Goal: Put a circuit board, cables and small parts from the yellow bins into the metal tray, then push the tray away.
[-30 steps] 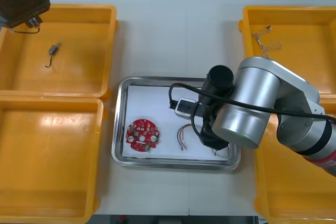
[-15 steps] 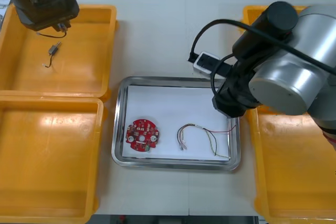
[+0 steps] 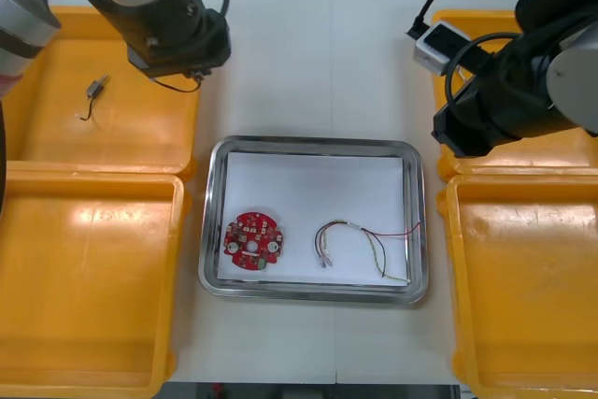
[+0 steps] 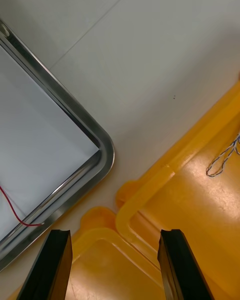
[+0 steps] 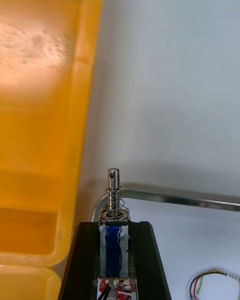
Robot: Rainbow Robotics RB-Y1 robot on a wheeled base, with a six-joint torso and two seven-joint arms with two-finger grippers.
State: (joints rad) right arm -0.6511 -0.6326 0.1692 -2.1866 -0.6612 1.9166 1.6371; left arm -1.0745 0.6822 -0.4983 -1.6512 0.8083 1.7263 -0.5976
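The left gripper [image 5: 115, 228] is clenched on a small metal part [image 5: 114, 200] with a blue body and a spring on its pin, held upright between the fingers. It hangs above the surface [image 3: 308, 63], between the far left bin [image 3: 56, 137] and the far left corner of the tray [image 3: 308, 144]. Another small part [image 3: 93, 91] with a thin black lead lies in that bin.

The right gripper [image 4: 116, 236] is released, fingers wide apart with nothing between them, above the spot where the two right bins [image 4: 150, 190] meet, just beside the tray's corner. A thin twisted cable [image 4: 223, 156] lies in the farther right bin.

In the white-lined tray sit a round red circuit board [image 3: 251, 241] and, apart from it, a red and yellow cable [image 3: 364, 245].
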